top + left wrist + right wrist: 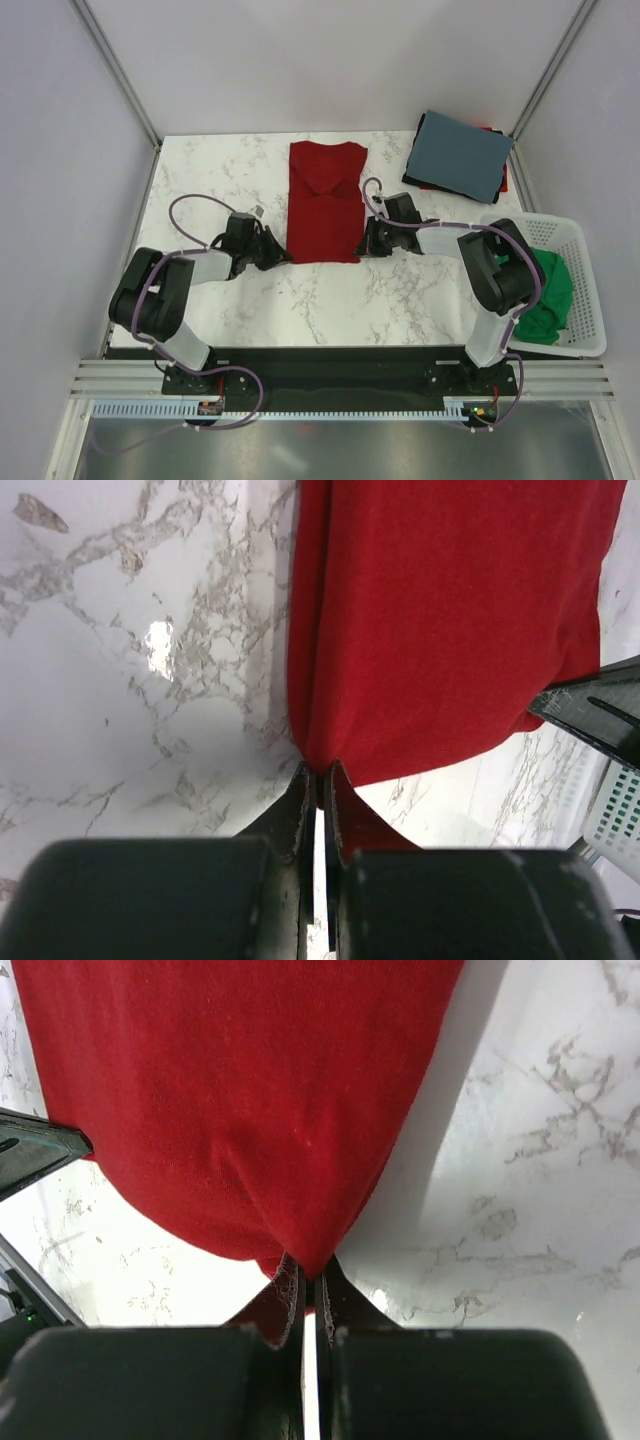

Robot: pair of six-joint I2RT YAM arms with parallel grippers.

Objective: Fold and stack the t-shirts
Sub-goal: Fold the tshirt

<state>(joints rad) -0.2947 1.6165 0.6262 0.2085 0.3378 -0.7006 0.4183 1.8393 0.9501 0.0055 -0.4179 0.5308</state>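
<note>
A bright red t-shirt [325, 200] lies folded lengthwise on the marble table, sleeves tucked in. My left gripper [283, 256] is shut on its near left corner; the left wrist view shows the red t-shirt [450, 620] pinched at the gripper [320, 772]. My right gripper [362, 246] is shut on the near right corner; the right wrist view shows the cloth [240, 1090] pinched at the gripper [306, 1272]. A slate-blue t-shirt [462, 154] lies folded on a stack of darker ones at the back right. A green t-shirt [548, 292] sits in the basket.
A white slatted basket [580, 250] stands at the right edge of the table. White walls and metal posts enclose the marble table [220, 180]. The folded stack takes the back right corner.
</note>
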